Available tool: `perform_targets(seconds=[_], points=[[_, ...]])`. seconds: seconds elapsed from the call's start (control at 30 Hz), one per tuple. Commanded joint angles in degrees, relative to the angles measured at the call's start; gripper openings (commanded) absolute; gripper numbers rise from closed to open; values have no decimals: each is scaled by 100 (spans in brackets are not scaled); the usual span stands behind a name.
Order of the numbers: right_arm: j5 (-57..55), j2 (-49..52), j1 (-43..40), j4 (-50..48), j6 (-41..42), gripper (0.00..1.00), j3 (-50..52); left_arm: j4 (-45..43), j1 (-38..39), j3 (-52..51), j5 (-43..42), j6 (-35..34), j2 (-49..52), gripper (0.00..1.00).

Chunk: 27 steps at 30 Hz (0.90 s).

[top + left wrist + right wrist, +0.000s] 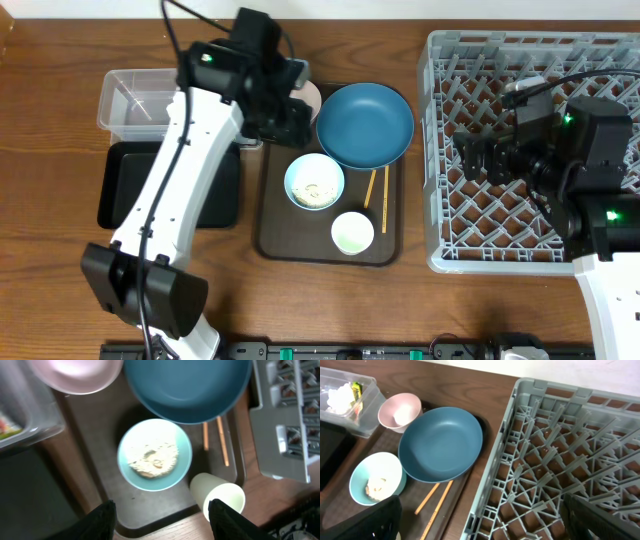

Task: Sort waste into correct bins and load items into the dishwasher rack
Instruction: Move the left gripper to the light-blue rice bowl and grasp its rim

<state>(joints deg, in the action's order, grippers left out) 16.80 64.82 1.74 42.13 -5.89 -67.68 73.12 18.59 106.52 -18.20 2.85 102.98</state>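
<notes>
The left arm rises from its base below and left of the brown tray, slants up and to the right, and bends at the wrist so that the left gripper hangs over the tray's upper left corner, pointing down, its two fingers spread wide with nothing between them. The right arm stands well to the right of the tray and reaches up, then turns left toward it. The right gripper stays off the tray's right edge, its dark fingers likewise wide apart and holding nothing.
</notes>
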Motion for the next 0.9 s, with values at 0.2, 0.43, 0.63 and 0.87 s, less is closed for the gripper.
perform_targets(seconds=[0.2, 0.43, 0.63, 0.87], points=[[190, 46, -22, 46, 116, 99, -109, 861, 389, -76, -116, 730, 44, 62], [190, 46, -20, 70, 116, 99, -109, 901, 389, -203, -767, 1362, 44, 62], [190, 46, -22, 68, 116, 99, -109, 107, 579, -756, -942, 535, 46, 62], [212, 46, -20, 46, 118, 99, -109, -1711, 1366, -2063, 557, -1405, 59, 62]])
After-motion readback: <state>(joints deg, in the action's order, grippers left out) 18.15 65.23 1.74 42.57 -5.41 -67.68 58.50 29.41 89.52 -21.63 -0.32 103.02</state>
